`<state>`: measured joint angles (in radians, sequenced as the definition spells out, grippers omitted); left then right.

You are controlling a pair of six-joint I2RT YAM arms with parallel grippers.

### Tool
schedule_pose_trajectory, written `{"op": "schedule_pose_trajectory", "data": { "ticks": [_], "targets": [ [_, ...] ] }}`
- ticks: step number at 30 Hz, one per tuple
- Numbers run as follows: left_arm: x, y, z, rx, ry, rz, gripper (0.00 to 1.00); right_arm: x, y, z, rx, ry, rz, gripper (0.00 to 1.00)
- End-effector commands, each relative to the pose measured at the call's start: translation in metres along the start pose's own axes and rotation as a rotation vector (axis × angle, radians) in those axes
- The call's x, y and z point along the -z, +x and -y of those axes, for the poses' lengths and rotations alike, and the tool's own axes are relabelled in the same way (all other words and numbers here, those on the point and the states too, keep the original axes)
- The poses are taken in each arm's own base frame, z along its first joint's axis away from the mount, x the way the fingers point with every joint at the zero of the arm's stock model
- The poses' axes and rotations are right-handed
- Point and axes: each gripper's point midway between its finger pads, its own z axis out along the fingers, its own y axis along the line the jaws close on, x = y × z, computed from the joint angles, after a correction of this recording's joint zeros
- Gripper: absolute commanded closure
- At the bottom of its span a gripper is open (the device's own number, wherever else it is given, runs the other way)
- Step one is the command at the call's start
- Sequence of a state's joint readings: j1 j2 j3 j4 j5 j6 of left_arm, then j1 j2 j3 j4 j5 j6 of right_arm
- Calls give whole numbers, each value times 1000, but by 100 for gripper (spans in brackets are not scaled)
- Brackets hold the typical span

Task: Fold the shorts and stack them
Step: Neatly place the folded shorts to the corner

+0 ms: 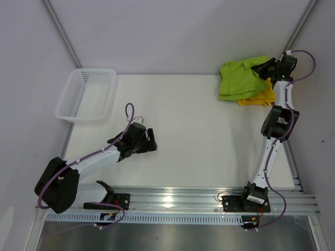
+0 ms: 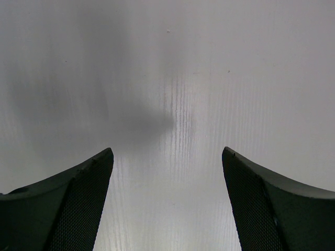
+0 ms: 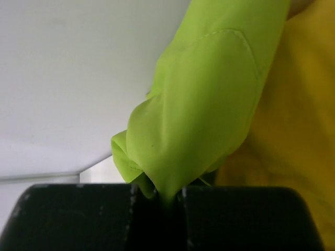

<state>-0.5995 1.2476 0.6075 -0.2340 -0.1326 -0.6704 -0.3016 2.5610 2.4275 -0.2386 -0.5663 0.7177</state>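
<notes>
The lime green shorts (image 1: 238,78) lie at the table's far right corner, over the bright yellow shorts (image 1: 260,96), whose edge shows below and to the right. My right gripper (image 1: 267,68) is at the green shorts' far right edge. In the right wrist view it (image 3: 168,197) is shut on a fold of the green cloth (image 3: 204,110), with the yellow cloth (image 3: 293,125) behind. My left gripper (image 1: 152,141) is low over the bare table left of centre. In the left wrist view it (image 2: 167,157) is open and empty.
A white mesh basket (image 1: 86,95) stands at the far left of the table (image 1: 178,115). A metal rail (image 1: 178,200) runs along the near edge with both arm bases. Grey walls close the back and sides.
</notes>
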Motion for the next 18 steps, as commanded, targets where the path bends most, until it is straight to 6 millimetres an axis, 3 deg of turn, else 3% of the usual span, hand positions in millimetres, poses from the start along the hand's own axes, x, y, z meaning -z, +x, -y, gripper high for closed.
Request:
{"op": "schedule_pose_trajectory", "data": {
  "ticks": [1,10,18],
  "targets": [
    [0,-4,4,-13,8,20,14,24,-57,1,-5,-21,125,100],
    [0,-5,8,-25,9,17,14,44,-73,49,-46,20,110,100],
    [-3,-7,12,-34,9,5,14,76,-95,66,7,143,139,96]
  ]
}}
